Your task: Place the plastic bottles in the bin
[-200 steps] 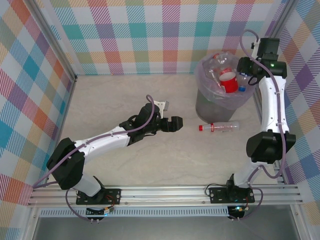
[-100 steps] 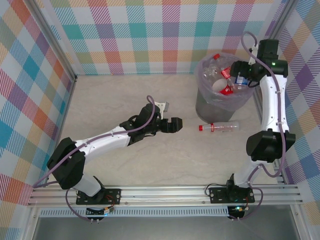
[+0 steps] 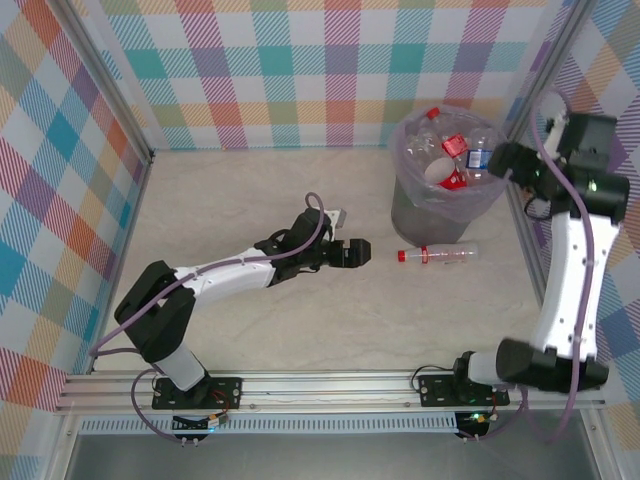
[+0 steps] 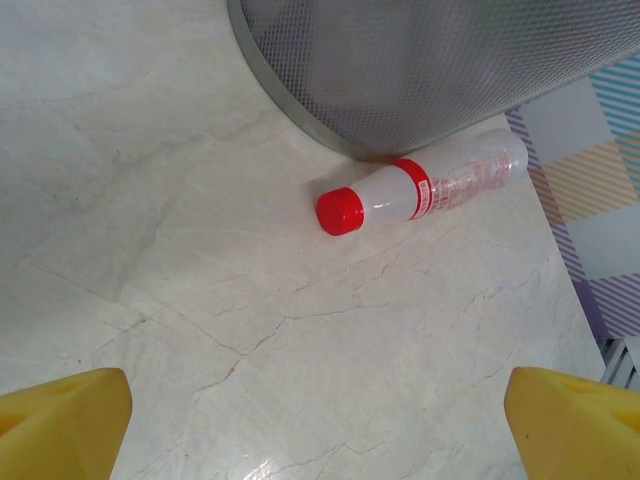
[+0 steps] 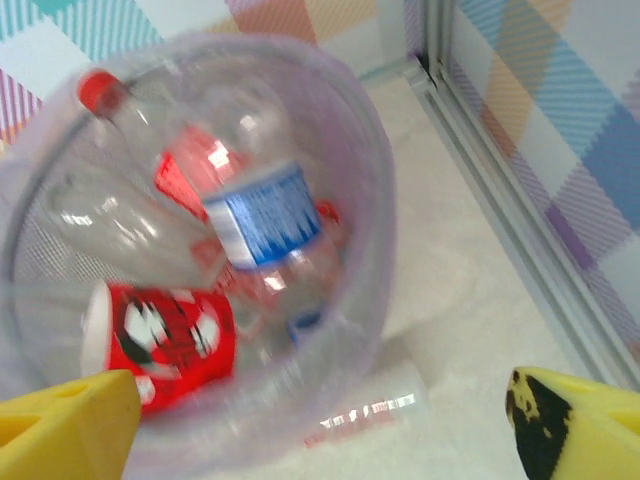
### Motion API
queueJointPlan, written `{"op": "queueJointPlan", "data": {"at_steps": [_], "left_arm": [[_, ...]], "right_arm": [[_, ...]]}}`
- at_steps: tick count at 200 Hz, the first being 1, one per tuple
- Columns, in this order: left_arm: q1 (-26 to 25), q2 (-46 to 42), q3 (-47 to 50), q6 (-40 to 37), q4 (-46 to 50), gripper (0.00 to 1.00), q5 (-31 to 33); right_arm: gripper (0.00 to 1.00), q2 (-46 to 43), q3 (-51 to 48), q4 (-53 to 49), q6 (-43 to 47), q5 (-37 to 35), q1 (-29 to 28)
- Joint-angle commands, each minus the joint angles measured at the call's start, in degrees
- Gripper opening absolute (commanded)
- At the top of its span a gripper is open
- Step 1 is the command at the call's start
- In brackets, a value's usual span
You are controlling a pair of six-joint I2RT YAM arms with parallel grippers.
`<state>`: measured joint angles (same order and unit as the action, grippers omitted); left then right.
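One clear plastic bottle (image 3: 437, 254) with a red cap and red label lies on its side on the table, just in front of the bin (image 3: 420, 212). My left gripper (image 3: 350, 253) is open, low over the table a short way left of the cap. In the left wrist view the bottle (image 4: 420, 187) lies ahead against the mesh bin wall (image 4: 430, 60), beyond the yellow fingertips (image 4: 60, 420). Several bottles fill the lilac-lined bin (image 5: 385, 250), a blue-labelled one (image 5: 265, 215) on top. My right gripper (image 3: 512, 162) is open and empty by the bin's right rim.
The checked right wall and its metal rail (image 5: 520, 220) stand close to the bin and the right arm. A red and white cup-like item (image 5: 165, 335) lies among the bottles in the bin. Bare marble table (image 3: 250, 190) stretches left of the bin.
My right gripper opened and let the blue-labelled bottle drop into the bin, then drew back to the right of the rim. The left gripper sank slightly lower over the table.
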<state>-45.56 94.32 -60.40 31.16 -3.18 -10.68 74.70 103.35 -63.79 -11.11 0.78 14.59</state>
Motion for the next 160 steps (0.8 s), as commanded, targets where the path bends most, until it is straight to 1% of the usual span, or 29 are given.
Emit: {"op": "queueJointPlan", "data": {"at_steps": [1, 16, 30, 45, 57, 74, 89, 107, 133, 160], "left_arm": [[0.47, 1.9, -2.15, 1.69, -2.2, 0.96, -2.29], [0.51, 3.05, -2.43, 1.69, -2.36, 0.96, -2.67], [0.54, 4.5, -3.21, 1.64, -2.58, 0.96, -3.13], [0.52, 6.13, -4.32, 1.97, -2.96, 0.97, -3.9], [0.51, 6.54, -5.11, 2.26, -2.57, 0.97, -3.97], [0.63, 5.59, -4.79, 2.32, -1.81, 0.97, -2.7], [0.68, 4.23, -3.92, 1.79, -0.36, 0.97, -1.3], [0.92, 2.7, -2.23, 1.45, 0.68, 0.97, 0.27], [1.21, 1.1, 0.04, 2.21, 0.47, 0.97, 1.69], [1.32, 1.12, -0.05, 2.34, 0.4, 0.97, 1.28]], "right_arm": [[0.89, -6.58, -9.58, -0.53, -5.62, 5.07, 5.3], [0.85, -11.93, -17.47, 0.43, -8.15, 6.98, 8.46], [0.8, -17.45, -27.61, 4.11, -12.29, 9.34, 9.45], [0.77, -22.17, -39.59, 12.17, -18.4, 13.12, 9.57], [0.76, -23.52, -47.52, 18.08, -23.02, 15.71, 9.58], [0.74, -22.87, -55.58, 26.58, -27.62, 16.66, 9.78], [0.74, -19.84, -59.56, 33.54, -30.12, 18.56, 10.01], [0.76, -15.43, -61.95, 40.98, -31.66, 20.63, 10.06], [0.8, -9.62, -62.65, 46.96, -31.45, 19.89, 10.09], [0.83, -3.66, -62.59, 51.49, -32.16, 20.76, 10.19]]}}
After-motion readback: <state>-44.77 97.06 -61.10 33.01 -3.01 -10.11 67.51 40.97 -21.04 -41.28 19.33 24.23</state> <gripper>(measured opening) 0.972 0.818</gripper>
